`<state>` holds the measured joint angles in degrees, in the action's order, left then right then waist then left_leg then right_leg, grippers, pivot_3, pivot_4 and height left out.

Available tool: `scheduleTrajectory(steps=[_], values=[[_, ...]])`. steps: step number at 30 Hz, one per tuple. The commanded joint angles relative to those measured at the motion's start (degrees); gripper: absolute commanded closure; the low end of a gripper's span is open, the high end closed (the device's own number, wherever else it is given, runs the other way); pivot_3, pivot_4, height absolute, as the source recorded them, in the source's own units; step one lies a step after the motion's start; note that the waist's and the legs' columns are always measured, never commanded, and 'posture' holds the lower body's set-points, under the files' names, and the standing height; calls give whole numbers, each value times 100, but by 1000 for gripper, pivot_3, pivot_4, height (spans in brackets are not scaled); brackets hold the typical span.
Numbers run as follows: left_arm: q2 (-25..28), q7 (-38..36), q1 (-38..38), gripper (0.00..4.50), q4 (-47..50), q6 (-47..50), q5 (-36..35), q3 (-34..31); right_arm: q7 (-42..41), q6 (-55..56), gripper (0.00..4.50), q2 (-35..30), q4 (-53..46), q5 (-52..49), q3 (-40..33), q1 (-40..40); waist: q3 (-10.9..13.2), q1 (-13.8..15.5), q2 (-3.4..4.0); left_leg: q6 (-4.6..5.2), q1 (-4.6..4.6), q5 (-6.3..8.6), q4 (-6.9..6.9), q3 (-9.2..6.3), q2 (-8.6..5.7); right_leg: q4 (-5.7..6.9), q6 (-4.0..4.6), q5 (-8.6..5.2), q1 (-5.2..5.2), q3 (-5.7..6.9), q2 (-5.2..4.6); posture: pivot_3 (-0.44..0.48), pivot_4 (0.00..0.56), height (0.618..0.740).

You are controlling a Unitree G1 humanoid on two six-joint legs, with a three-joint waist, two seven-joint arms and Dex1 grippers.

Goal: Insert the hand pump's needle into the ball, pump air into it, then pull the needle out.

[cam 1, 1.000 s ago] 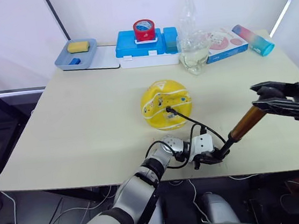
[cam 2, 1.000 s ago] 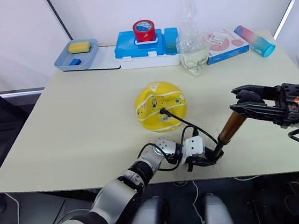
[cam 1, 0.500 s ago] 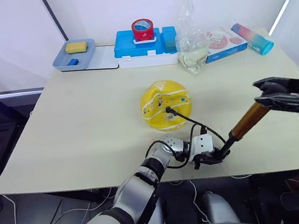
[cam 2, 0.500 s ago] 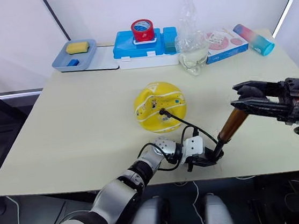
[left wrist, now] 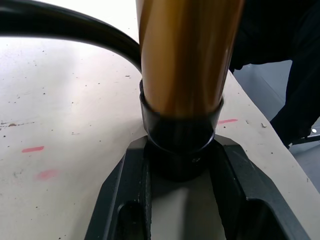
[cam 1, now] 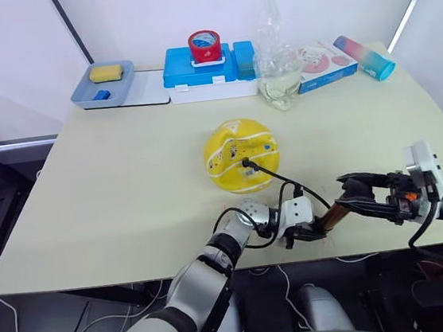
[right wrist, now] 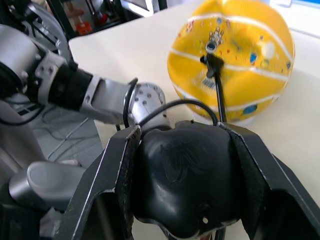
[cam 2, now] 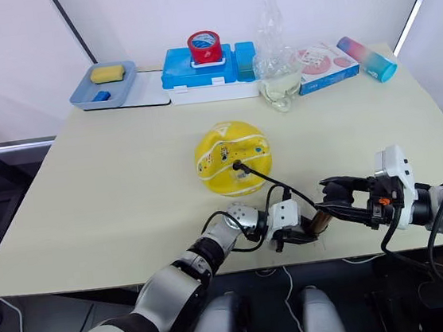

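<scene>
Hand pump (cam 1: pixel 330 216) lies low at the near edge of the table (cam 1: pixel 113 194), its gold-bronze barrel slanting between the two grippers. Left gripper (cam 1: pixel 307 232) has its two black fingers (left wrist: pixel 125 200) clamped on the pump's black bottom cap, as the left wrist view shows, with the barrel rising straight out from between them. Right gripper (cam 1: pixel 354 191) comes in from the robot's right, its fingers (right wrist: pixel 117 175) closed around the pump's black handle (right wrist: pixel 182 172), which sits snug between them in the right wrist view. From the lower end of the pump the thin black hose (cam 1: pixel 283 181) loops up and runs to the ball (cam 1: pixel 242 154), which rests near the middle of the table, yellow with white seam lines and small coloured marks. The black fitting of the needle (right wrist: pixel 212 62) sits against the ball's surface on the side facing the robot; the pin itself cannot be made out. Along the far edge of the table stand a grey tray (cam 1: pixel 85 89) with a yellow sponge (cam 1: pixel 104 73), a blue box (cam 1: pixel 186 67) with a red tape roll (cam 1: pixel 203 45) on top, a clear plastic bag (cam 1: pixel 275 64) and a pink-and-teal tube (cam 1: pixel 363 57)
</scene>
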<state>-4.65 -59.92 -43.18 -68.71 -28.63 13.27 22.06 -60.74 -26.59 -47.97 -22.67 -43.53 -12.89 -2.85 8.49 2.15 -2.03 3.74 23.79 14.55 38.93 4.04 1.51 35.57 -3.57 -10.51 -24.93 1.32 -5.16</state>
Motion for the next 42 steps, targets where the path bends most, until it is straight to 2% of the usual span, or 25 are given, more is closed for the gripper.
scheduleTrajectory(steps=[1,11,20,24,31,38,42], values=[[34,-107,160,3350,-271,187,235,169,16,-32,2543,-85,-4,-256,-505,277,2,1,1,1,3,1,2,0,0,0,0,0,-1,0,-1,0,150,739],[34,-104,140,3350,-253,178,299,231,62,-1327,2543,-1124,-24,-1877,-2033,886,14,5,21,6,15,4,6,-38,-2,-16,24,12,15,47,-10,0,150,739],[23,-70,145,3350,-284,139,296,217,362,-2189,2543,-1603,89,-2682,-2650,1276,16,6,23,7,23,5,6,-48,-9,-27,24,13,22,60,-21,0,150,739],[15,-21,144,3350,-288,109,300,213,280,-2224,2543,-1476,-232,-2306,-2247,822,15,8,23,7,27,5,6,-52,-12,-29,24,13,22,65,-24,0,150,739],[10,177,135,3351,-287,96,362,251,61,-1282,2544,-817,-595,-1023,-1073,-29,5,5,18,8,25,5,12,-66,-12,-35,4,2,39,81,-23,0,150,739],[16,242,166,3351,-286,82,361,240,-41,25,2544,-213,-128,473,106,-404,1,2,17,7,5,6,20,-86,-11,-40,0,-1,68,103,-23,0,150,739],[13,255,174,3351,-282,79,358,243,-140,396,2544,-59,75,722,289,-395,-16,0,36,7,-1,6,20,-106,-11,-62,-1,0,92,125,-22,0,150,739]])
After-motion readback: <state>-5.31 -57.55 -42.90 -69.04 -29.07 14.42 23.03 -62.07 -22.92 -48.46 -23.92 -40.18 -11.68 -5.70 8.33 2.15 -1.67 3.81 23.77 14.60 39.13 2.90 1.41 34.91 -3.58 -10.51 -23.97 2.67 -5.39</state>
